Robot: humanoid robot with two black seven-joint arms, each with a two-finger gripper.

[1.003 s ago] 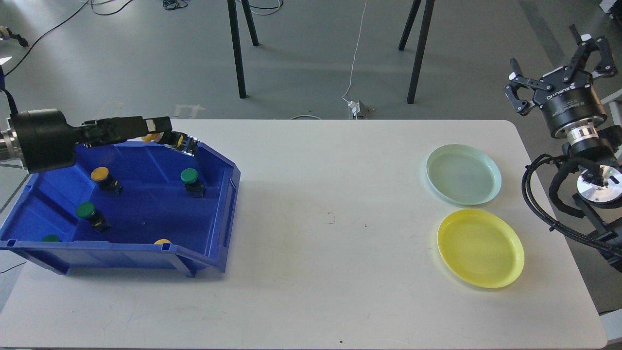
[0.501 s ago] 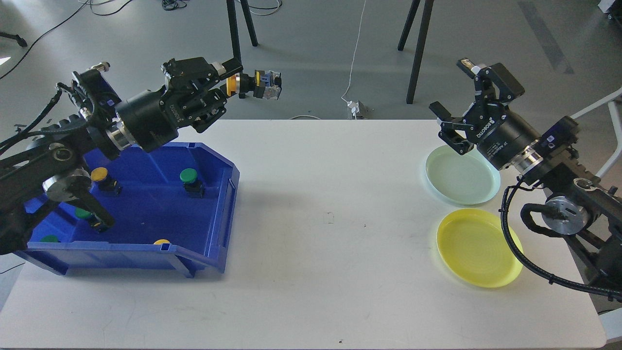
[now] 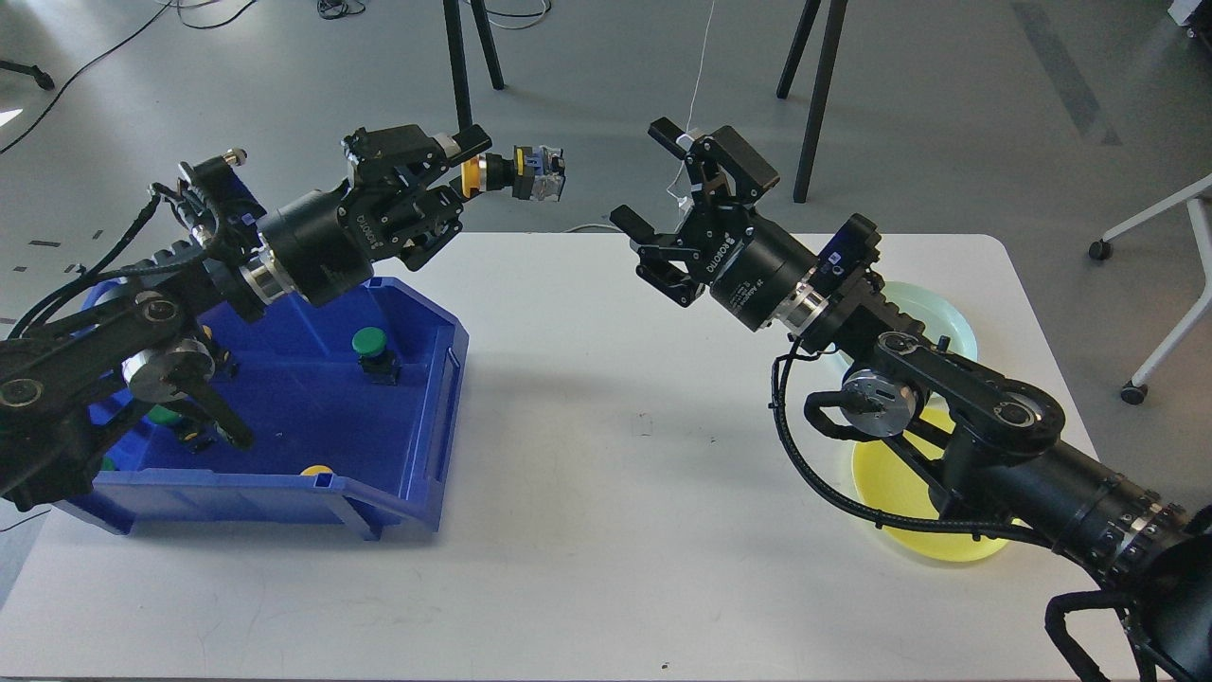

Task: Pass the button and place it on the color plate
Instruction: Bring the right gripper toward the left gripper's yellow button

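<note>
The step in hand is the handover in mid-air above the table's far edge. The left gripper pinches a yellow-capped button by its cap end, leaving the dark body and pale rear block sticking out free toward 3 o'clock. The right gripper hangs near it on that side with its fingers spread wide and nothing between them. To do this well, I judge the right gripper should come in along the button's axis from 3 o'clock, straddle the free rear block squarely, and close fully before the left lets go; a skewed grasp on the small block could twist it loose over the table. The button's long axis lies nearly level, running 9 to 3 o'clock, cap toward 9, rear toward 3. The yellow plate, partly hidden under the right arm at 4 o'clock, looks like the matching target; the pale green plate sits just beyond it. More buttons lie in the blue bin at 8 o'clock.
</note>
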